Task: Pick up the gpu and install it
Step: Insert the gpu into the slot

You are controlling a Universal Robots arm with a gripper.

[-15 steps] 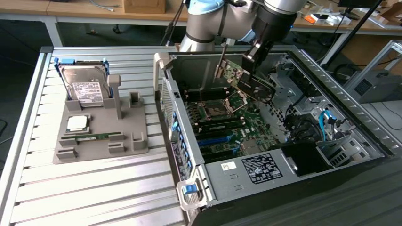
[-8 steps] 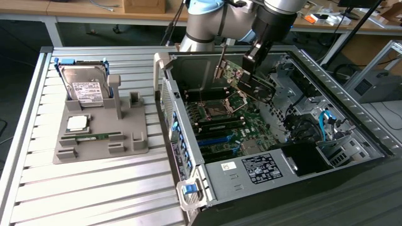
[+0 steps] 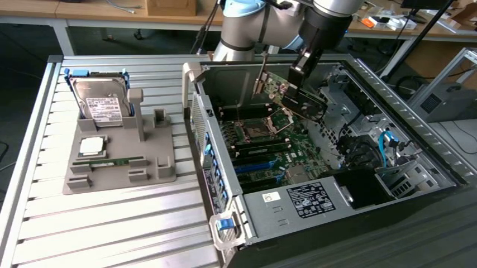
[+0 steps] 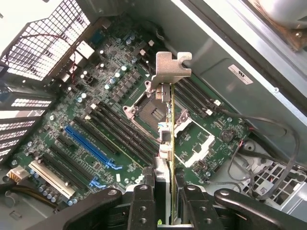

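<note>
The gpu (image 3: 302,101) is held in the air inside the open computer case (image 3: 231,84), above the motherboard (image 3: 287,151), and it is not yet seated in any slot. At its end toward the exterior view's left a thin silver bracket (image 3: 260,75) is seen, and from there the green and dark board is tilted downward toward the exterior view's right. In the wrist view the card is seen edge-on, so its faces cannot be made out, and its near part is hidden between the black fingers (image 4: 143,206). The gripper (image 3: 300,78) is clamped on the gpu. The arm (image 3: 246,22) is stretched down into the case from above.
</note>
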